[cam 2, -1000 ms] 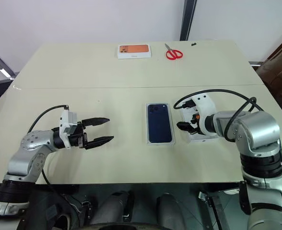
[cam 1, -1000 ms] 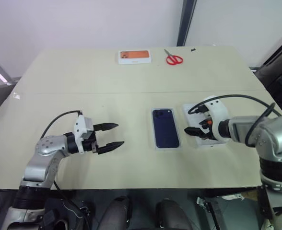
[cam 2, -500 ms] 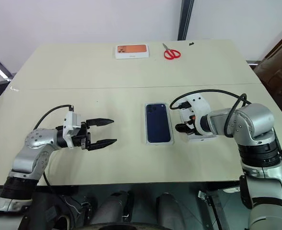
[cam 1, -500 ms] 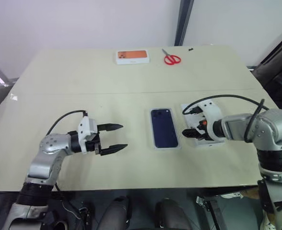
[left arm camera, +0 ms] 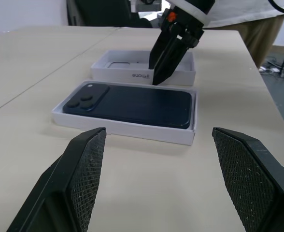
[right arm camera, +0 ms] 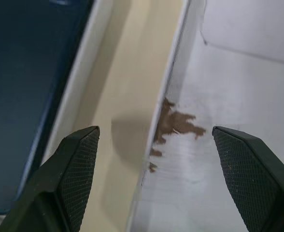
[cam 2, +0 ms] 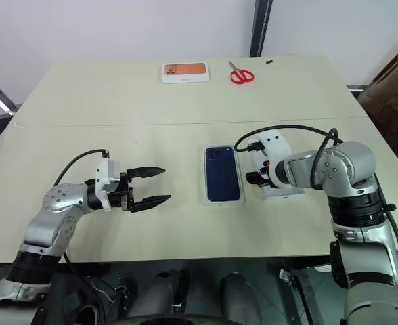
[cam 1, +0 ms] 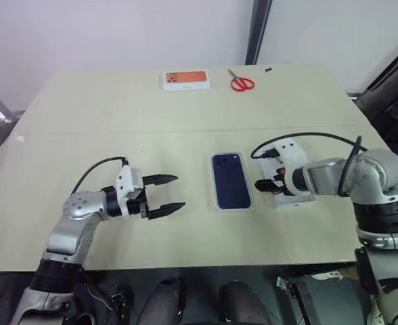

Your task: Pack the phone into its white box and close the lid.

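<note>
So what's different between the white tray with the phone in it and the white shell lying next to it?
The white box holds the dark navy phone; the lid beside it holds no phone, and its inside is white. The right gripper hangs open above the lid's near edge, while nothing hovers over the white box. Both are shallow white rectangles, lying side by side on the table.

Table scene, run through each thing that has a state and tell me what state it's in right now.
phone: lying camera side up inside the white box.
white box: open, lid off.
lid: upturned beside the white box.
scissors: blades shut, at the far edge.
orange-topped box: closed.
left gripper: open, empty.
right gripper: open over the lid's near wall.
</note>
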`<state>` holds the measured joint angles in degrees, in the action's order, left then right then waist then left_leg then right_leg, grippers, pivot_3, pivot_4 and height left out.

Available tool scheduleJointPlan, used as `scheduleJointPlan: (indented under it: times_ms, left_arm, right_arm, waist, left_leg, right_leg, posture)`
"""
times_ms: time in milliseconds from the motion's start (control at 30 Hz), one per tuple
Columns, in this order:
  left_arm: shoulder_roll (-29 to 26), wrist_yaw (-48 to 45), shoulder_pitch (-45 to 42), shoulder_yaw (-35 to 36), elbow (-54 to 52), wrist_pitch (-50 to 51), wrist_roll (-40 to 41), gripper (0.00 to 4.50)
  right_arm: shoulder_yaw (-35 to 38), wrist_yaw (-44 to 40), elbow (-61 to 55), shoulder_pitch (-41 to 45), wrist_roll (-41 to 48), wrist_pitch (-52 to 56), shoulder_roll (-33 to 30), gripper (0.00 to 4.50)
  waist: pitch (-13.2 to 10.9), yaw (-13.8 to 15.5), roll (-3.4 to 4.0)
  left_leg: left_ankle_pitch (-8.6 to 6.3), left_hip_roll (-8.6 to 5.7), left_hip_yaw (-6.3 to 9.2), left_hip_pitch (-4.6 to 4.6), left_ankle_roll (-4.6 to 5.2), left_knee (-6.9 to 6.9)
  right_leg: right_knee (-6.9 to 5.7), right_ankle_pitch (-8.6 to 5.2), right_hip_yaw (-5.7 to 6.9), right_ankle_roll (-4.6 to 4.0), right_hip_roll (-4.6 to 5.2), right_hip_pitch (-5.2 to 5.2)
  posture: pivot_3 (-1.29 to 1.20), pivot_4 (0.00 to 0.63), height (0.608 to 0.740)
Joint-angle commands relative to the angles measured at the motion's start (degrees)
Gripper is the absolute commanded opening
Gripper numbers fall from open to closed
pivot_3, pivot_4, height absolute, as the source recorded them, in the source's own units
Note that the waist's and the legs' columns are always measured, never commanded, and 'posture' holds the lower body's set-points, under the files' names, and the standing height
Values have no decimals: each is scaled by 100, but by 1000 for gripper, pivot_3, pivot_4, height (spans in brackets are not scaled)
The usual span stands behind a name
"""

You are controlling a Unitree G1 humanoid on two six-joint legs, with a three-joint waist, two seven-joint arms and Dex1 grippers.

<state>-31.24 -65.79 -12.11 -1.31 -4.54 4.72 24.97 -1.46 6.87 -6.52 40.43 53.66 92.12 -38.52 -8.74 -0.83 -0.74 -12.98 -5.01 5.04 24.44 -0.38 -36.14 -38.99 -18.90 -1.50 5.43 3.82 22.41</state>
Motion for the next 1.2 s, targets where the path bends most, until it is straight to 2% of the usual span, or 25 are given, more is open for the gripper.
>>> scheduleJointPlan:
  times_ms: [33,67,167,333,367,567,700,900,1000,1200]
  left_arm:
    - [32,80,30,1,-257,-48,27,3701]
    - [36,96,35,3,-269,-43,26,3701]
    - [30,129,45,8,-280,-47,15,3777]
    - [22,158,30,-2,-275,-46,5,3777]
    - [22,159,23,-3,-271,-44,5,3777]
    - [35,188,2,-14,-226,-49,-10,3777]
    - [42,200,-20,-2,-177,-53,-15,3777]
    - [122,343,-105,128,-43,22,58,3777]
    - [132,452,-129,205,-37,64,81,3777]
    - [199,694,-198,330,-26,232,172,3777]
  right_arm:
    - [57,273,-89,-44,205,38,54,3908]
    - [75,340,-92,-80,236,38,80,3908]
    - [109,537,-109,-171,312,38,156,3045]
    - [203,807,-64,-184,349,38,331,649]
    - [231,852,-44,-182,360,38,365,49]
    - [459,1182,112,1,122,38,587,18]
    - [1090,1147,95,348,-187,-82,1114,18]
    - [935,-302,-212,318,-689,-1779,1118,18]
    - [1069,-1271,-378,-30,-671,-2764,1307,18]
    - [1053,-2349,-771,-803,-609,-3817,1753,18]
  waist:
    - [0,10,0]
    - [0,11,0]
    - [0,1,0]
    - [0,-2,-1]
    - [0,-3,-1]
    - [0,-8,-1]
    - [-1,-20,3]
    - [-3,-8,6]
    - [-3,-13,6]
    - [-3,-11,6]
  left_leg:
    - [0,0,1,0,0,0]
    - [0,0,1,0,0,0]
    - [0,0,0,-1,1,0]
    - [0,1,0,-1,1,1]
    - [0,1,1,-1,1,0]
    - [0,1,0,-2,1,0]
    - [0,1,-1,-1,1,1]
    - [-1,0,-4,0,2,0]
    - [-1,2,-4,-1,3,1]
    - [-1,2,-3,-1,3,0]
  right_leg:
    - [0,0,0,0,0,-1]
    - [0,0,1,0,0,-1]
    - [0,0,0,0,0,-2]
    - [0,0,1,0,-1,-1]
    - [0,0,1,0,-2,-2]
    - [0,0,0,0,-2,-3]
    - [-3,0,0,0,-3,0]
    - [-4,0,-1,1,-4,2]
    - [-4,0,0,2,-6,2]
    - [-5,0,-1,2,-6,2]
  posture:
    - [0,150,734]
    - [0,150,734]
    - [0,150,734]
    - [0,150,734]
    - [0,150,734]
    - [0,150,734]
    - [0,150,734]
    - [0,150,734]
    - [0,150,734]
    - [0,150,734]
